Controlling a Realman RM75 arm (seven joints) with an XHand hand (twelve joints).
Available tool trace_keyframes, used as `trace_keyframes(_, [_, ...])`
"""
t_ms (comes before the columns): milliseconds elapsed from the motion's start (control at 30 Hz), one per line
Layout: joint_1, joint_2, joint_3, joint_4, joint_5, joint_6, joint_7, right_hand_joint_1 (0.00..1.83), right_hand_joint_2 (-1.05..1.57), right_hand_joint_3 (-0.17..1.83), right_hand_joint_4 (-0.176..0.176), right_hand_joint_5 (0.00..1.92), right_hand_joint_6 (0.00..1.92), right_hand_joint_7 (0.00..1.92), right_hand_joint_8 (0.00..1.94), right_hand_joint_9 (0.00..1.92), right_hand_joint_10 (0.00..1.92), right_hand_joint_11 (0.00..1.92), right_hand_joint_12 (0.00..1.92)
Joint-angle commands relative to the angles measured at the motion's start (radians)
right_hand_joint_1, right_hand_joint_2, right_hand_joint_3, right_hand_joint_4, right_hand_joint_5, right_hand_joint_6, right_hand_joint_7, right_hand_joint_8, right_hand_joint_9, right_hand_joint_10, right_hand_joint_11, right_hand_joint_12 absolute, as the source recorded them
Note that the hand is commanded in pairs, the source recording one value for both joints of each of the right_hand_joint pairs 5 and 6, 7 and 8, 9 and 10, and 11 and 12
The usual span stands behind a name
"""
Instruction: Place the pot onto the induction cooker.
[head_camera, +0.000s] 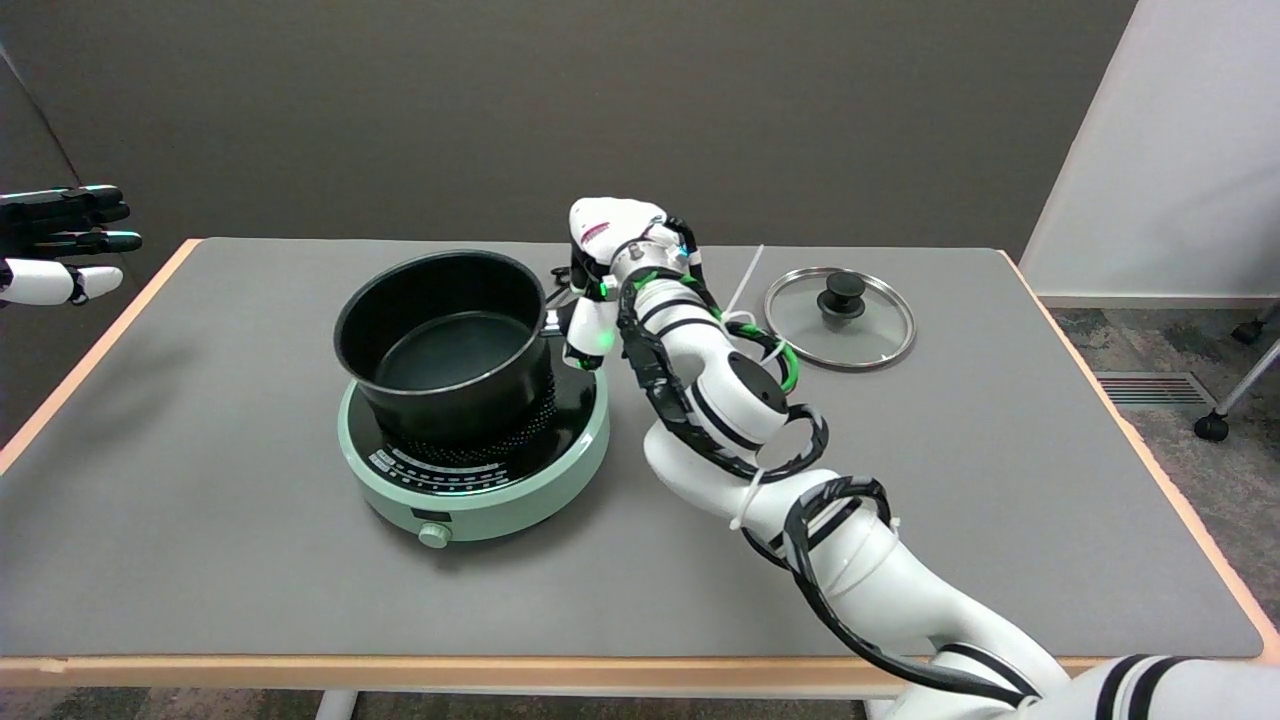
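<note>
A black pot (445, 345) stands upright over the black top of the mint-green induction cooker (475, 460), near its middle. My right hand (598, 280) is at the pot's right side and grips the pot's short handle, which its fingers mostly hide. I cannot tell whether the pot's base touches the cooker top. The right arm runs back from the hand to the lower right.
A glass lid (840, 318) with a black knob lies on the grey table (200, 520) to the right of my hand. A white cable tie (745, 275) sticks up beside the arm. The idle left hand (60, 245) hangs at the upper left.
</note>
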Motion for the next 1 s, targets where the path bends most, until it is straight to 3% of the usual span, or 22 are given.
trace_keyframes(33, [-0.039,0.031,0.012,0.045,-0.016,-0.006,0.002,1.34,-0.26,1.83,-0.118,1.68,1.68,1.68,1.68,1.68,1.68,1.68,1.68])
trace_keyframes(700, [-0.122,0.032,0.0,0.156,-0.019,0.006,-0.005,1.34,-0.24,1.83,-0.118,1.67,1.67,1.67,1.67,1.67,1.67,1.67,1.67])
trace_keyframes(833, [-0.13,0.04,-0.001,0.17,-0.016,0.006,-0.005,1.32,-0.22,1.83,-0.118,1.55,1.55,1.55,1.55,1.55,1.55,1.55,1.55])
trace_keyframes(900, [-0.133,0.041,-0.002,0.175,-0.012,0.006,-0.005,1.3,-0.42,1.83,-0.065,1.29,1.29,1.29,1.29,1.29,1.29,1.29,1.29])
trace_keyframes(1000, [-0.136,0.043,-0.002,0.181,-0.001,0.006,-0.007,1.27,-0.72,1.83,-0.032,1.18,1.18,1.18,1.18,1.18,1.18,1.18,1.18])
